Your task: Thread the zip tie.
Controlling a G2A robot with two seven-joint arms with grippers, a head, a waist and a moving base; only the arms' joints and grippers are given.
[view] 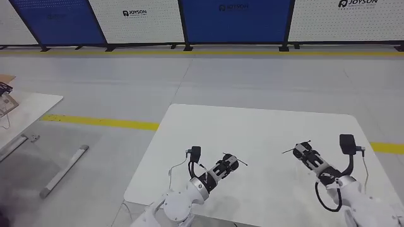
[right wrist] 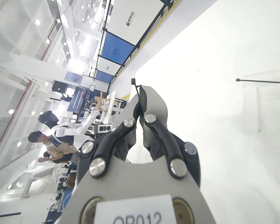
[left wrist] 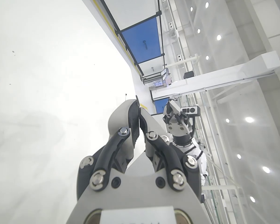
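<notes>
Where the right gripper (right wrist: pixel 140 90) has its jaws pressed together, the zip tie (right wrist: pixel 133 81) is pinched between the pads, and its small square head sticks out just past the fingertips. From above, this black tie shows as a thin line crossing the right gripper's tip, with its longer end pointing toward 9 o'clock over the table (view: pixel 252 126). A second black strip (view: pixel 240 160) is clamped in the left gripper (view: pixel 228 162), whose jaws are likewise closed on it. Its free end points toward 3 o'clock, at the other arm. In the left wrist view only a short dark stub shows above the closed fingertips (left wrist: pixel 133 108). The two strips do not touch and a stretch of bare tabletop lies between them. The left gripper sits at about 9 o'clock from the right one, both over the near half of the white table and above its surface. Beyond the table at 12 o'clock, a yellow floor line (view: pixel 101 122) crosses the grey floor. A row of blue and white partition panels (view: pixel 233 6) stands farther back.
</notes>
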